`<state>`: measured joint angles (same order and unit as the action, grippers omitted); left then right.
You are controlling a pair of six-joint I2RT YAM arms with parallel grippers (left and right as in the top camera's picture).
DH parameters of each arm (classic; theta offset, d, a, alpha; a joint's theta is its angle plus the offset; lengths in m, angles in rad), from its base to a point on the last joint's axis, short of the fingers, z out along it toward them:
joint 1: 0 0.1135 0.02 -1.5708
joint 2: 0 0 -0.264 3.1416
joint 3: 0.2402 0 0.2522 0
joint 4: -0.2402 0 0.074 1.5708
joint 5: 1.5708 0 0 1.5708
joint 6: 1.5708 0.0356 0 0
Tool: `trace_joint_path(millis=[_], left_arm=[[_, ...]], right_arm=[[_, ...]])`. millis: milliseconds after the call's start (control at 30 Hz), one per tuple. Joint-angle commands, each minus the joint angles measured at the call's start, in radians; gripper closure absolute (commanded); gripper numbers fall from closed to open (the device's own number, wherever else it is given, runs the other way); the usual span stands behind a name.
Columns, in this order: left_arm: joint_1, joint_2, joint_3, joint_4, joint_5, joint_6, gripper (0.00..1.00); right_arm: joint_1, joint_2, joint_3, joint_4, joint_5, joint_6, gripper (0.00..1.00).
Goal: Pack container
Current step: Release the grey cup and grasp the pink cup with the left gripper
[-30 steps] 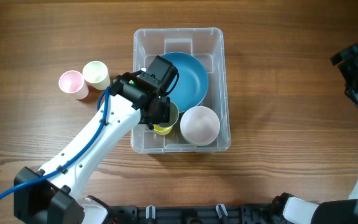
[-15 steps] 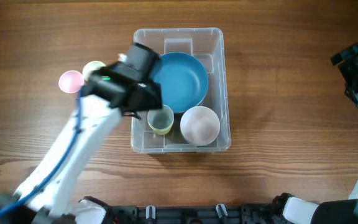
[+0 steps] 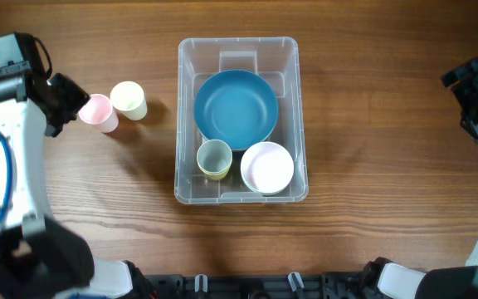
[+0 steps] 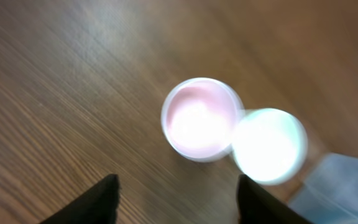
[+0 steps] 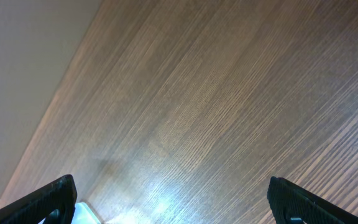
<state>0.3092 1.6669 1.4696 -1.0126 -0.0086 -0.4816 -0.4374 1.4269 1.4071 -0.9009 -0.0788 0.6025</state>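
The clear container stands mid-table, holding a blue bowl, a yellow-green cup and a white bowl. Left of it on the table stand a pink cup and a cream cup, touching. My left gripper hovers just left of the pink cup. In the left wrist view it is open with bare wood between the fingers, the pink cup and cream cup ahead. My right gripper waits at the far right, open and holding nothing.
A corner of the container shows at the lower right of the left wrist view. The wooden table's far edge runs diagonally through the right wrist view. Black mounts line the table's front edge.
My left arm has let go of the yellow-green cup inside the container, pulled out and swung left to the pink cup, with its jaws now apart. The right arm has stayed still.
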Motion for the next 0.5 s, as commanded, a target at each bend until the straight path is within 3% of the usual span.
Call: trace_joint_path(millis=[0, 167, 233, 367, 467], left_arm=[[0.024, 0.145, 0.002, 0.024, 0.061, 0.003, 0.42], [0.024, 0.255, 0.002, 0.085, 0.065, 0.017, 0.44], [0.024, 0.266, 0.002, 0.093, 0.061, 0.026, 0.55], [0.034, 0.263, 0.002, 0.089, 0.044, 0.025, 0.95], [0.06, 0.254, 0.003, 0.048, 0.017, 0.024, 0.96]], right_arm=[[0.002, 0.004, 0.0, 0.003, -0.005, 0.01, 0.0], [0.002, 0.004, 0.0, 0.003, -0.005, 0.01, 0.0], [0.002, 0.004, 0.0, 0.003, -0.005, 0.01, 0.0], [0.002, 0.004, 0.0, 0.003, -0.005, 0.01, 0.0], [0.002, 0.004, 0.0, 0.003, -0.005, 0.01, 0.0]])
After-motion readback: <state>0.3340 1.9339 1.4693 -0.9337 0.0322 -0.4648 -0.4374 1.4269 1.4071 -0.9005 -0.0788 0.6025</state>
